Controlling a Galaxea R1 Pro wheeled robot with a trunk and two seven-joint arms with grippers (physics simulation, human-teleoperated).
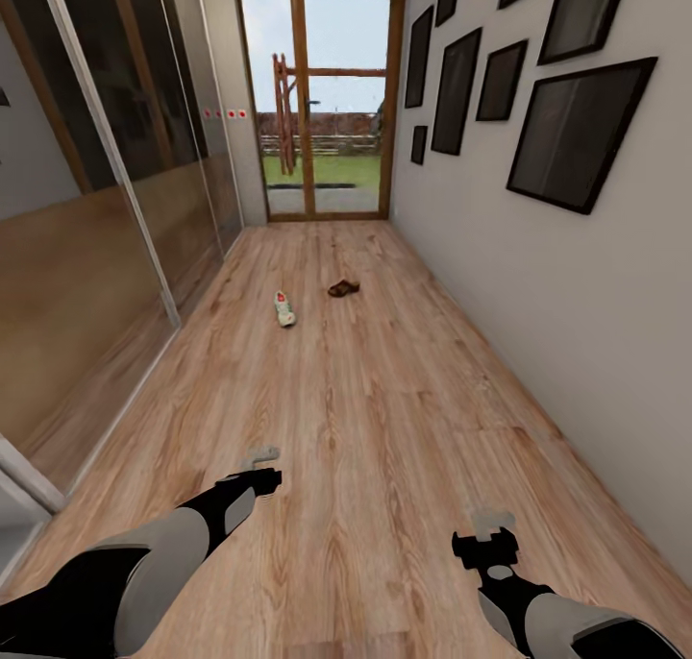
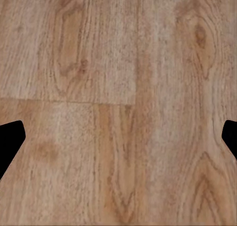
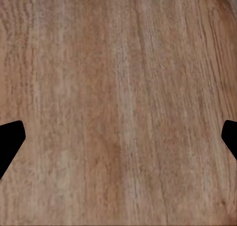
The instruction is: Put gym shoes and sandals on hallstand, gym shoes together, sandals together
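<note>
sneaker (image 1: pixel 284 309) 12 o'clock, far ahead of left pincer (image 1: pixel 261 467) | sandal (image 1: pixel 343 288) just right of it | both on floor (image 1: pixel 384 419) | left, right pincer (image 1: pixel 492 534) wide, empty

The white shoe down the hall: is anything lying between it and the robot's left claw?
No. In the head view, only bare floor lies between the left gripper and the gym shoe.

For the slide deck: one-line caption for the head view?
Both arms hang low over the wood floor; a sneaker and a sandal lie apart farther down the corridor.
</note>
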